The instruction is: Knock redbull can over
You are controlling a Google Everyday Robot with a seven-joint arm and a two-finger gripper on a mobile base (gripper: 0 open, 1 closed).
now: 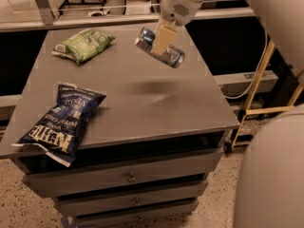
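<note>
The redbull can (174, 57), silver and blue, is tipped almost onto its side in the air above the back right part of the grey table (142, 113). Its top points left and its shadow lies on the tabletop below. My gripper (163, 40) comes down from the top of the view and is shut on the can. One tan finger (164, 36) crosses the can's middle; the other is hidden behind it.
A green chip bag (83, 44) lies at the table's back left. A dark blue chip bag (61, 122) lies at the front left, over the edge. Drawers (128, 177) sit under the top. A yellow frame (256, 84) and my own body (270, 175) stand to the right.
</note>
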